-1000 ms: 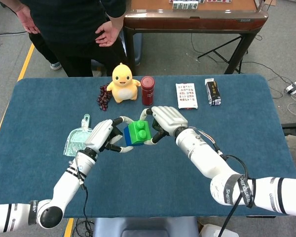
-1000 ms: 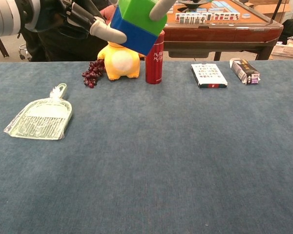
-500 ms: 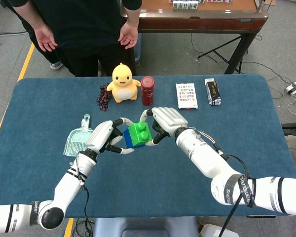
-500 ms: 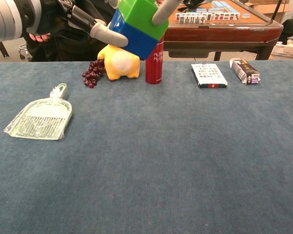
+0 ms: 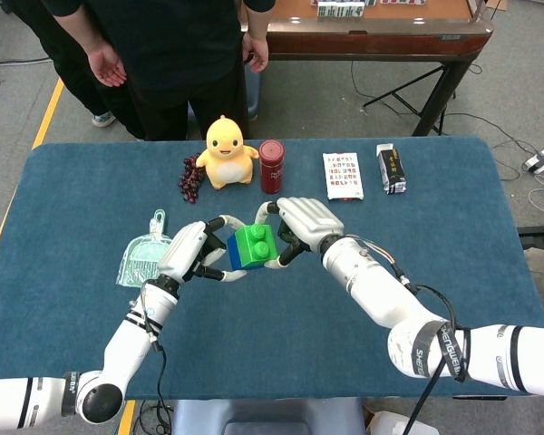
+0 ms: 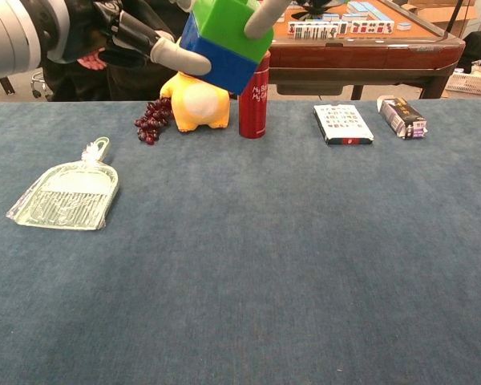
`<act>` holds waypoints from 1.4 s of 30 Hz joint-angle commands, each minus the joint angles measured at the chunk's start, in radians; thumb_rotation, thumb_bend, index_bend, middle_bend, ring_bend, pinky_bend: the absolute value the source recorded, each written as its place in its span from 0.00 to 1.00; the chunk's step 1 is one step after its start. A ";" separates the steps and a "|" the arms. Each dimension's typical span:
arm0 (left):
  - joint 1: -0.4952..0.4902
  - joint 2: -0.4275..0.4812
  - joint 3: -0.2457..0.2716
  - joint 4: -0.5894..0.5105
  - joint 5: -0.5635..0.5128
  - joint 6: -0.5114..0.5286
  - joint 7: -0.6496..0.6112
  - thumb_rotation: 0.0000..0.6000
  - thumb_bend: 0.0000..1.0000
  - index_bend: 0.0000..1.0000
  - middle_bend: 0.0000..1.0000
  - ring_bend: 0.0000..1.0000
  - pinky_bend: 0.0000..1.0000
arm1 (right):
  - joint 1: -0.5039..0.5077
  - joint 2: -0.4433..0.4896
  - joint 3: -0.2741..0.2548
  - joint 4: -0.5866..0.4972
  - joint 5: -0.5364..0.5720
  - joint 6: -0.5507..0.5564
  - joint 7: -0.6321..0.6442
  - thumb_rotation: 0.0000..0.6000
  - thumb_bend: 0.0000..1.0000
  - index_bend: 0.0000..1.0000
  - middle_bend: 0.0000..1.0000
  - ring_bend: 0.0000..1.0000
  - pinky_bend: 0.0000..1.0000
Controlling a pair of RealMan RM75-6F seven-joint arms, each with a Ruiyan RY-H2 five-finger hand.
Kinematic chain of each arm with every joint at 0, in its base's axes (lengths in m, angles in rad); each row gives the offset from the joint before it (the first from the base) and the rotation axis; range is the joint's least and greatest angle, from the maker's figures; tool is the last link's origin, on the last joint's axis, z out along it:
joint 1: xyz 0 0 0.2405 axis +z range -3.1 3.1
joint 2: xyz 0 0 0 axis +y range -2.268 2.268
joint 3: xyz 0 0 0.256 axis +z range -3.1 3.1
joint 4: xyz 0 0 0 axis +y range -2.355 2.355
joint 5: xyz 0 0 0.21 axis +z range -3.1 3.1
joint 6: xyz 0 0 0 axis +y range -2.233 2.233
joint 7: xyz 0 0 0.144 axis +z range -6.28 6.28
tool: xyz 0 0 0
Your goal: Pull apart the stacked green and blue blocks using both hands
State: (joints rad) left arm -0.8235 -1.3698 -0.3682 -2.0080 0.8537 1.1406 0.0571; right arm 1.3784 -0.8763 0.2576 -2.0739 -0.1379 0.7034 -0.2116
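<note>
Two hands share the stack: from the head view, our left hand [image 5: 189, 251] grips the blue block [image 5: 235, 253] while our right hand [image 5: 301, 223] grips the green block [image 5: 257, 242], opposed for pulling. From the chest view, the joined pair hangs tilted above the bench [image 6: 248, 265] (not yet separated).

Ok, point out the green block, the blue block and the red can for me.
green block [image 5: 255, 242], head view, studded top face.
blue block [image 6: 216, 62], chest view, front side face.
red can [image 5: 271, 169], head view, middle of body.
</note>
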 commanded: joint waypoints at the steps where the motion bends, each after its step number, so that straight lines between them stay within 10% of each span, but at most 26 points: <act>1: 0.002 -0.004 0.002 0.004 0.002 0.000 0.001 1.00 0.36 0.78 1.00 1.00 1.00 | -0.003 0.001 -0.001 0.000 -0.007 -0.001 0.006 1.00 0.30 0.68 1.00 1.00 1.00; 42: 0.043 -0.038 0.044 0.056 0.019 -0.021 0.013 1.00 0.40 0.84 1.00 1.00 1.00 | -0.059 0.045 -0.025 -0.017 -0.097 0.005 0.073 1.00 0.30 0.71 1.00 1.00 1.00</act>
State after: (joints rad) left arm -0.7809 -1.4064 -0.3259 -1.9530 0.8723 1.1211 0.0687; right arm 1.3244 -0.8309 0.2402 -2.0919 -0.2300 0.7050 -0.1340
